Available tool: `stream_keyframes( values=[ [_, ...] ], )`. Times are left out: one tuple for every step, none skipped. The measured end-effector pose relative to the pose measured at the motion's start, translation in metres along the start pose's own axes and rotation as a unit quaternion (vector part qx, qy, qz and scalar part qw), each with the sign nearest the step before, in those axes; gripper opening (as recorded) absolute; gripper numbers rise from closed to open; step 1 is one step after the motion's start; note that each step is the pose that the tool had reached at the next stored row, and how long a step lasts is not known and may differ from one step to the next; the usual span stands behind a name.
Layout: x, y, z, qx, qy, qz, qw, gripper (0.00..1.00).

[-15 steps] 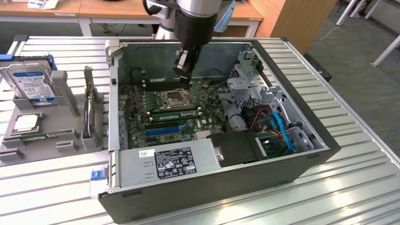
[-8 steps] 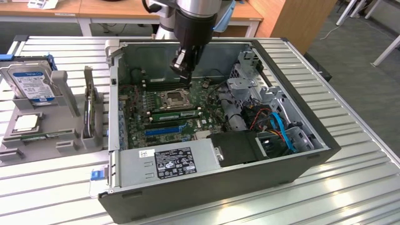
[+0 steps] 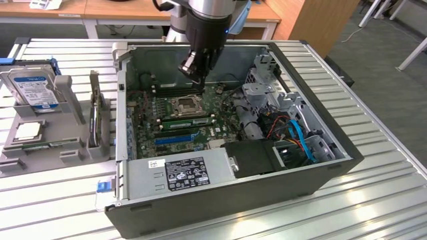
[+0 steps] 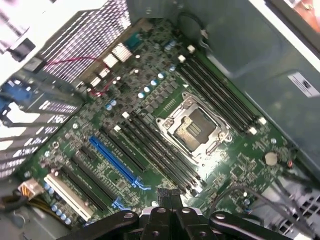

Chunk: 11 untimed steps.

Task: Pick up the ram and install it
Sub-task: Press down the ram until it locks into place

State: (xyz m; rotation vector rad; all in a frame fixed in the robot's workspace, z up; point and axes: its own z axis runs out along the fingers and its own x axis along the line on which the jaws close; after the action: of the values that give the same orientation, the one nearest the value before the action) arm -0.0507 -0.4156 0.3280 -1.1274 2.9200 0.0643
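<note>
Your end effector (image 3: 194, 70) hangs pressed together, holding nothing, over the motherboard (image 3: 180, 112) (case open). A ram (image 3: 187, 121) sits slotted beside the socket (image 3: 185, 106); check its seating.

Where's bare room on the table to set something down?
The slatted table is bare at the exterior view's right of the computer case and in front. It is crowded on the left, around the grey holder and hard drive.

Labels on the hard drive (image 3: 35, 86) and power supply (image 3: 180, 172) carry print too small to read.
</note>
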Motion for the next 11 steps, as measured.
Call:
stream_keyframes(
  values=[
    [0.0,0.0,0.0,0.0002,-0.0003,0.009,1.0,0.1],
    [0.0,0.0,0.0001,0.0004,-0.0006,0.017,0.9998,0.1],
    [0.0,0.0,0.0001,0.0006,-0.0009,0.026,0.9997,0.1],
    [0.0,0.0,0.0001,0.0008,-0.0012,0.034,0.9994,0.1],
    [0.0,0.0,0.0002,0.001,-0.0015,0.042,0.9991,0.1],
    [0.0,0.0,0.0002,0.0012,-0.0018,0.051,0.9987,0.1],
    [0.0,0.0,0.0002,0.0014,-0.002,0.059,0.9983,0.1],
    [0.0,0.0,0.0002,0.0017,-0.0023,0.067,0.9977,0.1],
    [0.0,0.0,0.0003,0.0018,-0.0026,0.075,0.9971,0.1],
    [0.0,0.0,0.0003,0.0021,-0.0029,0.084,0.9965,0.1],
    [0.0,0.0,0.0003,0.0023,-0.0031,0.091,0.9958,0.1]
  ],
)
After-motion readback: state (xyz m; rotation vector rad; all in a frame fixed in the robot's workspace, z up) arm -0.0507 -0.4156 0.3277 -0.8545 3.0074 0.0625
